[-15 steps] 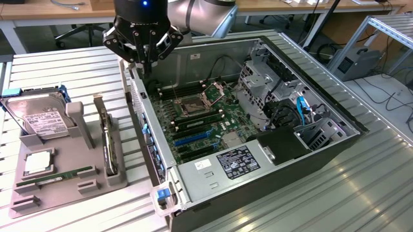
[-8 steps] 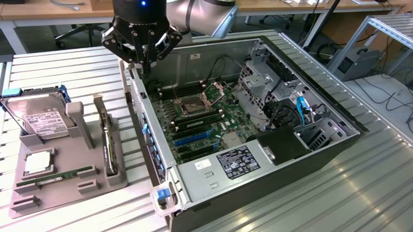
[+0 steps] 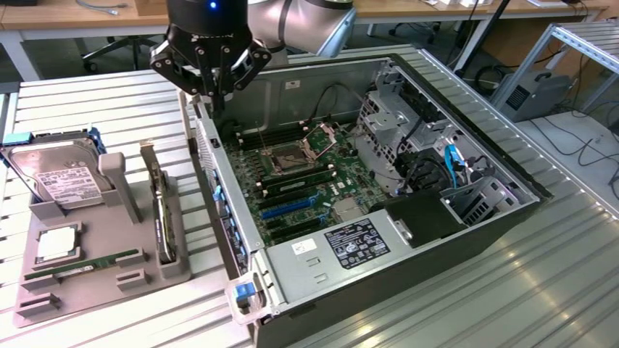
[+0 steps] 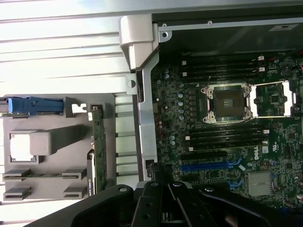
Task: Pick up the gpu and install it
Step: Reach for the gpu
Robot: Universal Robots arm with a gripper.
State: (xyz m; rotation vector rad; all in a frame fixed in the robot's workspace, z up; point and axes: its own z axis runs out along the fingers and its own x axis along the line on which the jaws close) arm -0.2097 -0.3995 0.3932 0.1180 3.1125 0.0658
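The end effector (image 3: 214, 87) hangs over the back edge of the open computer case (image 3: 232, 239), with its fingers drawn together and nothing between them. The gpu (image 3: 164, 210) is not yet picked up. It stands on its long edge in a slot of the grey holder (image 3: 97, 283), which sits on the bench (image 3: 97, 109) just beside the case, on the exterior view's left. In the wrist view the card (image 4: 96, 142) shows as a thin strip, green along one part and black along another, well apart from the fingers.

A hard drive (image 3: 63, 181) and a memory stick (image 3: 82, 267) share the holder, so the card is not the only thing there to grasp. Inside the case, the motherboard (image 3: 300, 174) lies uncovered, and its blue slot (image 3: 290, 206) looks free.

As I judge it, the work is at the approach stage of the pick. Reaching the card calls for opened fingers, a shift sideways over the holder, and alignment across the card's thin upper edge.
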